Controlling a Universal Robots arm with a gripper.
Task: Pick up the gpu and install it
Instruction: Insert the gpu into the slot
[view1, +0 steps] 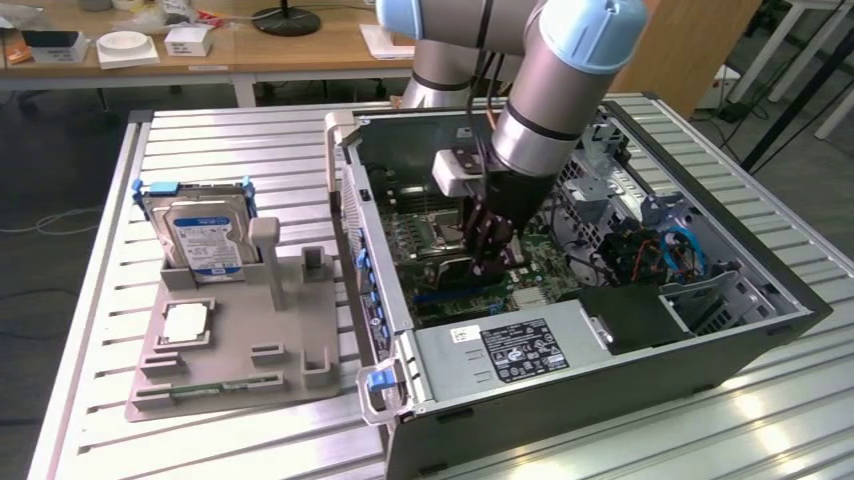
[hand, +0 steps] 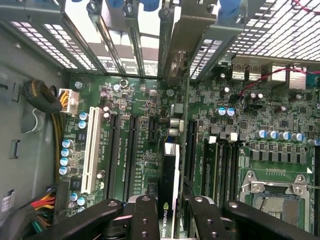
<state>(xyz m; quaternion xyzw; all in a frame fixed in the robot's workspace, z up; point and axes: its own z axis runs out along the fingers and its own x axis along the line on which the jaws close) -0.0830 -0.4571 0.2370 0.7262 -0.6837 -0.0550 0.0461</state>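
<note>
My gripper (view1: 491, 240) reaches down into the open computer case (view1: 441, 130), shut on the gpu (view1: 494, 264). In the wrist view the gpu (hand: 170, 165) is seen edge-on, a thin dark card with a green-and-white maker's label. It is clamped between the black fingers (hand: 145, 220) of the gripper (hand: 172, 206). The card stands on edge over the green motherboard (hand: 125, 100), in line with the long black expansion slots (hand: 131, 150). Its metal bracket (hand: 175, 65) points at the rear slot openings. I cannot tell whether its edge sits in a slot.
A grey fixture (view1: 240, 350) beside the case holds a blue-labelled hard drive (view1: 203, 238), a processor (view1: 183, 325) and a memory stick (view1: 214, 388). Cable bundles (hand: 42, 97), the processor socket (hand: 277, 192) and the power supply (view1: 521, 350) crowd the case.
</note>
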